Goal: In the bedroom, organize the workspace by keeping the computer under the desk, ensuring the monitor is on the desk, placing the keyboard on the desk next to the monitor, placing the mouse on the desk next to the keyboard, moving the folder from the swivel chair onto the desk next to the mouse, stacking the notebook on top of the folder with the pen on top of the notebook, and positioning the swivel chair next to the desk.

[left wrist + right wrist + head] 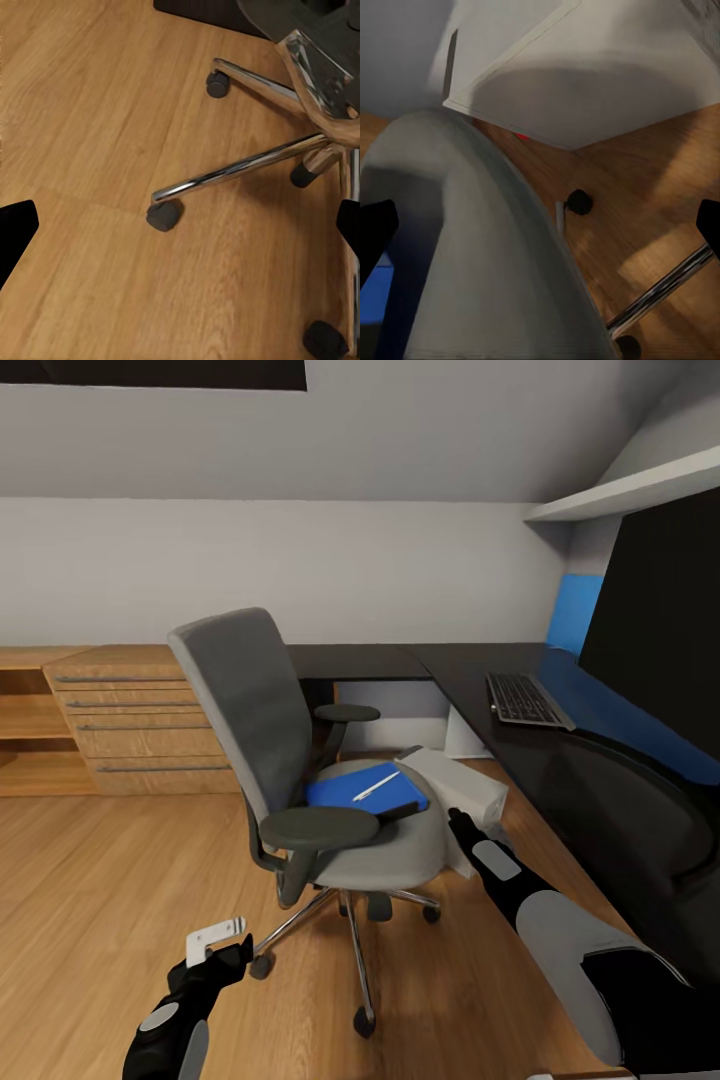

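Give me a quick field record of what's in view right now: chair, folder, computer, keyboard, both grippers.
swivel chair: on the wooden floor beside the desk
folder: blue, lying on the chair seat, a white pen on top
computer: pale box on the floor by the desk edge, tilted
keyboard: on the desk
monitor: on the desk
left gripper: open, over the floor near the chair's base
right gripper: open, between the seat and the computer
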